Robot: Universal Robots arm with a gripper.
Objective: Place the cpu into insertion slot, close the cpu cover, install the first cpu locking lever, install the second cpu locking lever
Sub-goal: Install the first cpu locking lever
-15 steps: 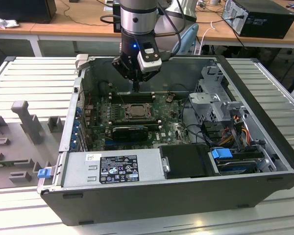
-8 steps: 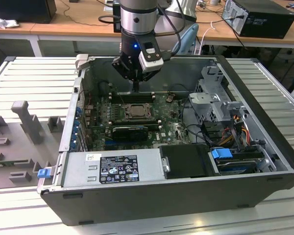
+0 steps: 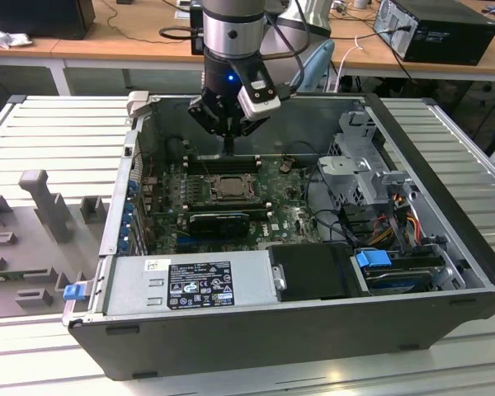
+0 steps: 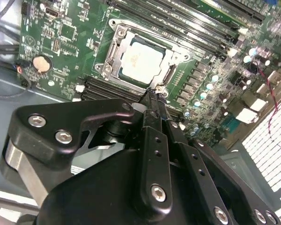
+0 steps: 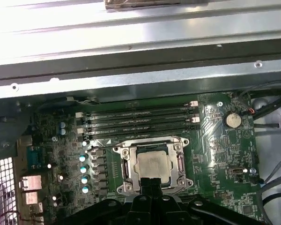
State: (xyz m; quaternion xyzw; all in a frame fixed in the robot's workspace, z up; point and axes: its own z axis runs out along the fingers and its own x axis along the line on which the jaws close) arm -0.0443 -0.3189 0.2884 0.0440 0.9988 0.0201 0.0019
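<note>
Pincer (image 4: 153, 96): fingers drawn narrow with nothing between them, tips at the edge of the insertion slot (image 4: 113, 56); this looks suited to pushing, not grasping.
Cpu (image 5: 153, 165): seated flat in the slot on the motherboard (image 5: 225, 154).
Cpu cover (image 5: 152, 143): lowered and framing the chip, apparently retaining it.
Levers: cannot tell.

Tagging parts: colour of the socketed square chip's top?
The flat square metal cpu is pale silvery-grey; best in second wrist view.

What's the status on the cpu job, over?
Fingers shut, empty, beside cpu cover. Cpu seated, cover closed over it. Nothing in the way.
</note>
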